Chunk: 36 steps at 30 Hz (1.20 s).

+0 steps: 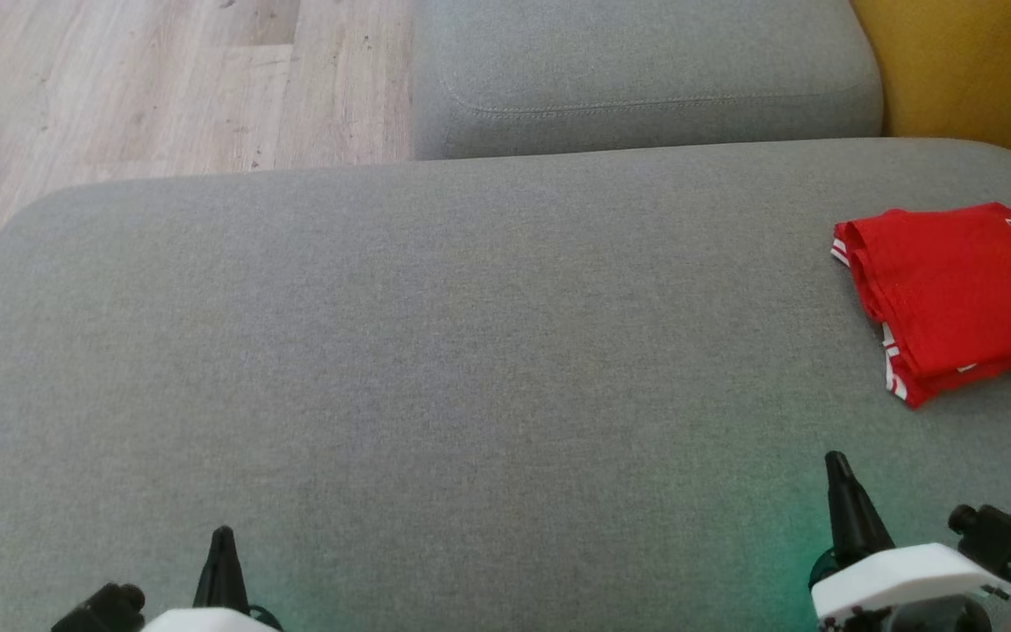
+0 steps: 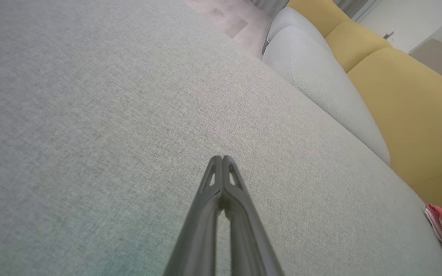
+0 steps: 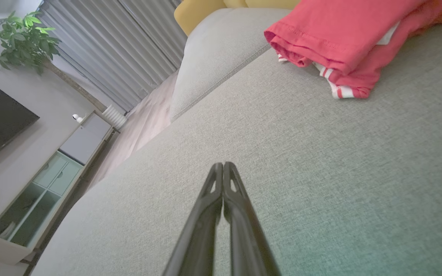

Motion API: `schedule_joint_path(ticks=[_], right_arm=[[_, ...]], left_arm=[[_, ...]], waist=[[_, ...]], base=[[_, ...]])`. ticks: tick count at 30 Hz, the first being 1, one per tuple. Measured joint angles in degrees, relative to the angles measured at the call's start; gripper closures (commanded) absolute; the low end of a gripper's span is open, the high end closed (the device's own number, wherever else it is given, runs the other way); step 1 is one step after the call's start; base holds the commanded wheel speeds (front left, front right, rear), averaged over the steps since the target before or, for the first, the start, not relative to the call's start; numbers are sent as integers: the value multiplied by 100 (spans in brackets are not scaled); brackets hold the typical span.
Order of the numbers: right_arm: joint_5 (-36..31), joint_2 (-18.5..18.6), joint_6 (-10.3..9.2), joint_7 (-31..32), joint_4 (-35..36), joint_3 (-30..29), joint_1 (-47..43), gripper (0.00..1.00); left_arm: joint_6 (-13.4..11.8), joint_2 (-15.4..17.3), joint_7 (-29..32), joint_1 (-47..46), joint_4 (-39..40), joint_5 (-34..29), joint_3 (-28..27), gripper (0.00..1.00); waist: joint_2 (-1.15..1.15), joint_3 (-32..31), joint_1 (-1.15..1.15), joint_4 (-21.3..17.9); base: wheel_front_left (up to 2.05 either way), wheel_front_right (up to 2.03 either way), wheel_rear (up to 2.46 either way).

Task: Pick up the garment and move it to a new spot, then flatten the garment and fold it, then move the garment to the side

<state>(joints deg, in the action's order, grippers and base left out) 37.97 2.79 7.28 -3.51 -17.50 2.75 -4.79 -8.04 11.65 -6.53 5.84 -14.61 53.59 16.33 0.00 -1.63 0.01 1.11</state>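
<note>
- Grey fabric seat cushion lies beneath both arms, and each gripper is at its near edge with fingers pointing across it toward the far side.
- Left gripper is at the cushion's near left. Its two dark fingers are pressed together at the tips, with nothing between them.
- Right gripper is at the cushion's near right and reaches a little farther in. Its fingers likewise meet tip to tip, empty.
- Folded red jersey, trimmed in white and black, rests on the cushion's right end, beyond the right gripper and apart from it.
- Second grey cushion sits against the seat cushion's far edge.
</note>
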Motion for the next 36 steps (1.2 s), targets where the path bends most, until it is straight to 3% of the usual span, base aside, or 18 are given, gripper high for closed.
schedule_joint_path(ticks=[36], right_arm=[[2428, 22, 0, 354, 52, -345, 347, 100]], left_arm=[[662, -374, 550, -363, -40, 1682, -888, 100]], waist=[[0, 79, 0, -49]], base=[[0, 0, 0]])
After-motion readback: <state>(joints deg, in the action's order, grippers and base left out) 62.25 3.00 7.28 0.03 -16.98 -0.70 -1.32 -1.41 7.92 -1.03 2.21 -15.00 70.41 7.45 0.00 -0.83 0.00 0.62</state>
